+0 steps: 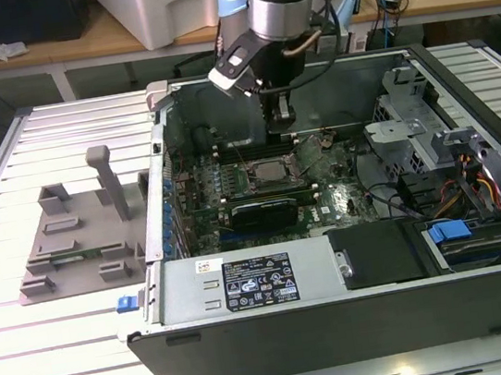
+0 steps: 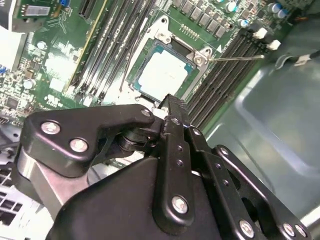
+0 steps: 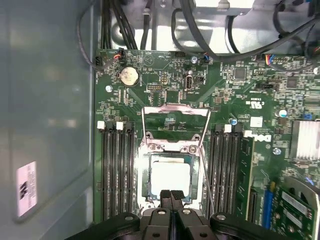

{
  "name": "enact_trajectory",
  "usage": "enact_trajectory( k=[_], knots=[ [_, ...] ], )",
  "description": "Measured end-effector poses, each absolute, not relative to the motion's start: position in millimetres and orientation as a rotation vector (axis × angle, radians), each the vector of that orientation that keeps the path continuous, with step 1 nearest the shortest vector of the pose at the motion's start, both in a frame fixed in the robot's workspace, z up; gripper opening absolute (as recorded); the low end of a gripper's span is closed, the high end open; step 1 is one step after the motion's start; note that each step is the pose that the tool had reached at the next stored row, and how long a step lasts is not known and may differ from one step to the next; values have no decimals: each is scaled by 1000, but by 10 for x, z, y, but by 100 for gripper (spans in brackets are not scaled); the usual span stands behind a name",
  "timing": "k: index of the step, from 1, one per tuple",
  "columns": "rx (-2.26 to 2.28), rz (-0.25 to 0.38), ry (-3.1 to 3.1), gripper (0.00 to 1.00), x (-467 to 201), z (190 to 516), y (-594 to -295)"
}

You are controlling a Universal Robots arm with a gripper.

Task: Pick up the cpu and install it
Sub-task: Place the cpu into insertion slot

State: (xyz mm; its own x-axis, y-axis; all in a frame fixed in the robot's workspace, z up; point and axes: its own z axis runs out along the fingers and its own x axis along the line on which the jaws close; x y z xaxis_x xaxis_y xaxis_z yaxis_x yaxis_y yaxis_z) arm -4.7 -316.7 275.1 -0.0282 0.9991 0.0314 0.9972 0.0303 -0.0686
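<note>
Gripper (image 3: 170, 196) fingers pressed together, holding nothing, tips at the edge of the cpu (image 3: 169, 174), which lies flat in the socket (image 3: 156, 146), silvery face up, edges parallel to the memory slots (image 3: 117, 170)

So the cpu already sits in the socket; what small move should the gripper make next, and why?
Probably lift the gripper straight up a little. The cpu lies flat in the socket, the fingers are shut on nothing just above one edge of it, and the retention bracket stands open, so clearing the socket looks like the sensible step.
</note>
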Motion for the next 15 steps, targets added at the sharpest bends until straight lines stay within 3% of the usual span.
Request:
enact_trajectory(
  k=[15],
  knots=[
    [-2139,41,-2203,11,-47,3156,-3167]
  ],
)
